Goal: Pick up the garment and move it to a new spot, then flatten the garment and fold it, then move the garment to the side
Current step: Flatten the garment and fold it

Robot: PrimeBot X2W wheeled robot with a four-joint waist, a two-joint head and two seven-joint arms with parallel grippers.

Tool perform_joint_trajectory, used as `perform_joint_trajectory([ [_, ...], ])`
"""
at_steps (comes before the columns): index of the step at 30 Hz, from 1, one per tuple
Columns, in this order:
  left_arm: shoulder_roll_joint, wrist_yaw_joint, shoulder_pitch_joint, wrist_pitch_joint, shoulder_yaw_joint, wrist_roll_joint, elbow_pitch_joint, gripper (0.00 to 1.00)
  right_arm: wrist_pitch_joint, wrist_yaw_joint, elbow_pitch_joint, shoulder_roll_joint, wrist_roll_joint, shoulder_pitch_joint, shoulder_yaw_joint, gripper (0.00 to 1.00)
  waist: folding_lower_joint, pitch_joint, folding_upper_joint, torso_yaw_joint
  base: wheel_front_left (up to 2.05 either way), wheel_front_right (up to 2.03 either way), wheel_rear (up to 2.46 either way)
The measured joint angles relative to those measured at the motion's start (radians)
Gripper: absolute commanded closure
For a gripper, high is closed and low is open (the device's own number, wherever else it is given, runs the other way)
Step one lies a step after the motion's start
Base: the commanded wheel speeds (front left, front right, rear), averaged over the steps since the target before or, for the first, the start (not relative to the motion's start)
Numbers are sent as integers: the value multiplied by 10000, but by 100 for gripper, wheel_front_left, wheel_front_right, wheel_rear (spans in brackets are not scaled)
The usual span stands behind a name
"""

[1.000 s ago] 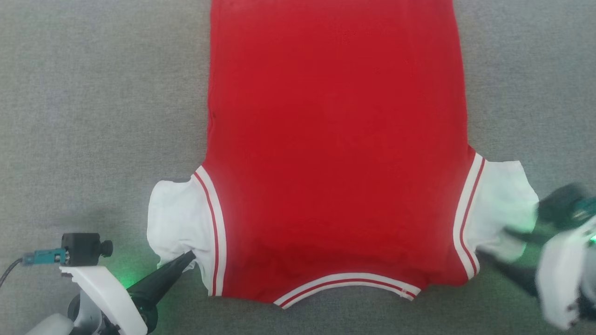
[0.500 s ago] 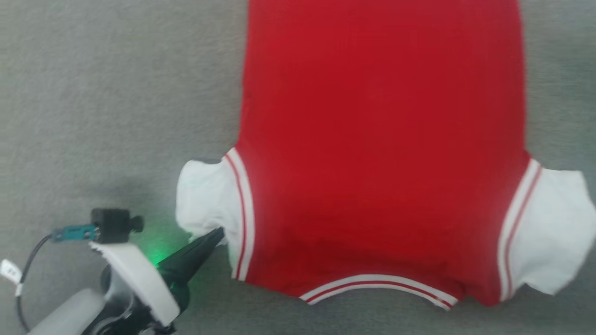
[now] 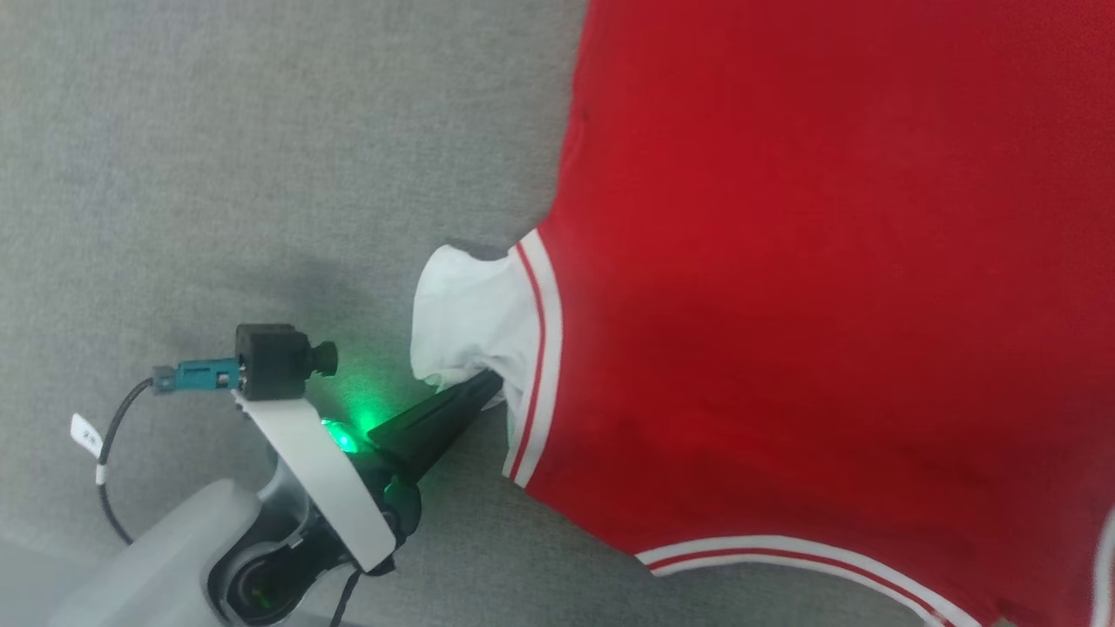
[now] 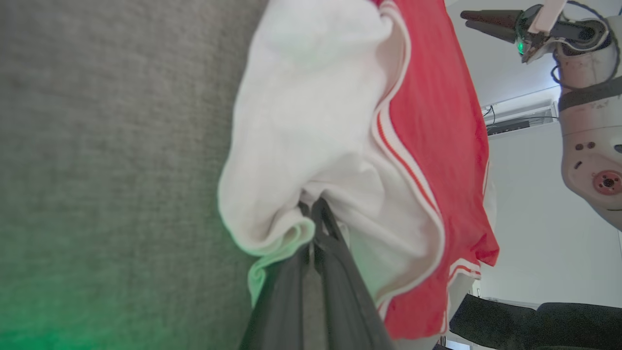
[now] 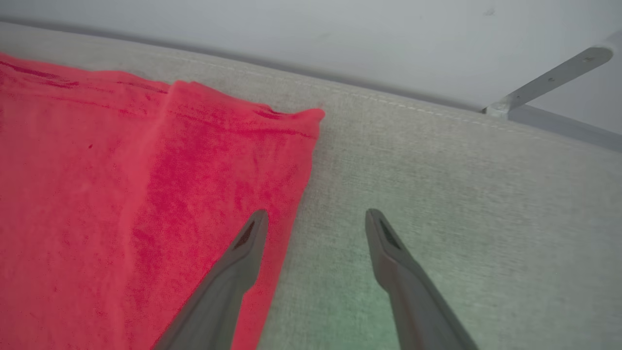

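The garment (image 3: 784,261) lies spread on the grey surface (image 3: 218,174), plain red side up, long axis running near to far with the striped neck trim nearest. It sits right of and beyond the left gripper (image 3: 489,381), which is clamped shut on the white turned-out cloth at the near left armhole. The right gripper (image 5: 316,216) hangs empty, jaws wide, astride the garment's right edge, one finger over red, one over grey, a red corner just ahead.

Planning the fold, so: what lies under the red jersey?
Grey fabric surface shows around the jersey; a white flap pokes from under its edge, pinched by the left claw. Directly beneath the jersey, everything is covered.
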Motion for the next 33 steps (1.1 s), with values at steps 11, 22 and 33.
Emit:
perform_joint_trajectory([
  [11, 33, -100, -518, -502, -414, -102, -219, 100, 554, -2, 1089, 295, -437, -1354, 485, 60, 0, 910, 1, 419, 0, 0, 0],
  [22, 186, -100, -624, -951, -727, -368, 150, 100, -119, 2, 1394, 385, 299, -927, 974, 100, -1, 338, 0, 82, 0, 0, 0],
  [33, 564, 12, 67, -1933, -690, -688, 886, 100, -286, 2, -2006, -1664, 3141, 2955, 2245, 100, 0, -1271, -1, -737, 0, 0, 0],
])
